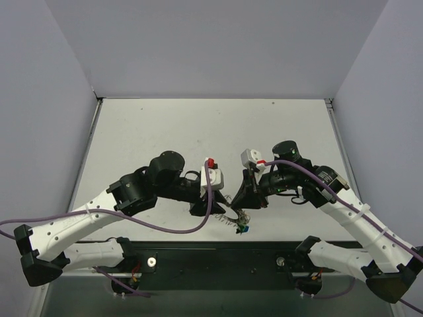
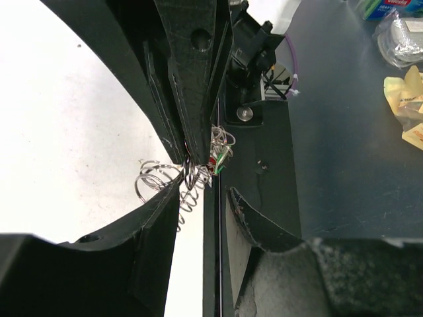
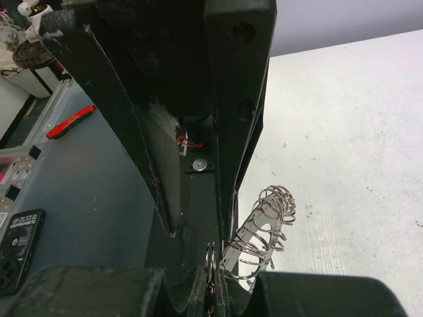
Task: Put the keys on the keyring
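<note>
The keyring [image 1: 231, 215], a silvery coil of wire loops, hangs between both grippers at the table's near edge. In the left wrist view the keyring [image 2: 158, 181] touches the tip of one of my fingers [image 2: 158, 238]. My left gripper [image 2: 205, 191] is open, its jaws apart with nothing between them. It shows beside the coil in the top view [image 1: 215, 210]. My right gripper [image 3: 215, 274] is shut on a small split ring [image 3: 210, 254] that carries keys. The keyring [image 3: 264, 224] stands just beside it. Green and red key heads [image 2: 218, 162] and a blue one [image 1: 243, 229] hang by the coil.
The black mounting plate [image 1: 218, 261] with the arm bases runs along the near edge, right under the grippers. Off the table I see a red-handled tool [image 3: 69, 122], a black device [image 3: 16, 234] and plastic bags [image 2: 403, 39].
</note>
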`<state>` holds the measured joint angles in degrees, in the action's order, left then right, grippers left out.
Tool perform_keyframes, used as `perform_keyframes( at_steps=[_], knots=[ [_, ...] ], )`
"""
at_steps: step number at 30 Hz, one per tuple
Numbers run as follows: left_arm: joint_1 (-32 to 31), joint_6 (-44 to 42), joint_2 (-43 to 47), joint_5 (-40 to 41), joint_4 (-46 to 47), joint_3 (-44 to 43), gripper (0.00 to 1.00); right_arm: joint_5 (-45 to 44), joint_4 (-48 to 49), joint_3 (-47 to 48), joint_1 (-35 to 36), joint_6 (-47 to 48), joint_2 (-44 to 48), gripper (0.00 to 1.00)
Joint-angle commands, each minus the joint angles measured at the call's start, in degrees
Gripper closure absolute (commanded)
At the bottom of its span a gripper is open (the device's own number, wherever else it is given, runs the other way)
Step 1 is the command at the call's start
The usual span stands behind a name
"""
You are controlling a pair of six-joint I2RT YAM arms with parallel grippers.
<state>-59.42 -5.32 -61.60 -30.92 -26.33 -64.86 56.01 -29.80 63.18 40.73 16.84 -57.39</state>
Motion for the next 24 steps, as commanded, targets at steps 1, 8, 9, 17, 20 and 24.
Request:
perform_keyframes(
  at_steps=[1,8,9,17,20,24],
  knots=[
    [0.09,-1.01,3.15,-0.37,4.7,-1.06,0.56,3.67,1.94,2.39,0.58,1.7,0.7,1.0],
    [-0.26,-0.04,3.33,-1.69,7.51,-0.79,0.56,3.76,2.03,2.39,0.49,1.88,0.34,1.0],
    [-0.26,0.13,3.16,-2.04,7.78,-0.79,0.56,3.84,1.94,2.48,0.49,1.88,0.26,1.0],
    [-1.14,0.84,-0.01,-3.54,9.36,-1.06,0.59,3.93,2.12,2.39,0.49,1.88,0.61,1.0],
    [-1.23,1.01,-0.18,-2.92,10.59,-0.62,0.59,4.02,2.12,2.39,0.58,1.79,0.87,1.0],
    [-1.23,0.84,-0.27,-2.13,10.86,-0.27,0.58,4.11,2.12,2.39,0.58,1.71,1.31,1.0]
  ],
)
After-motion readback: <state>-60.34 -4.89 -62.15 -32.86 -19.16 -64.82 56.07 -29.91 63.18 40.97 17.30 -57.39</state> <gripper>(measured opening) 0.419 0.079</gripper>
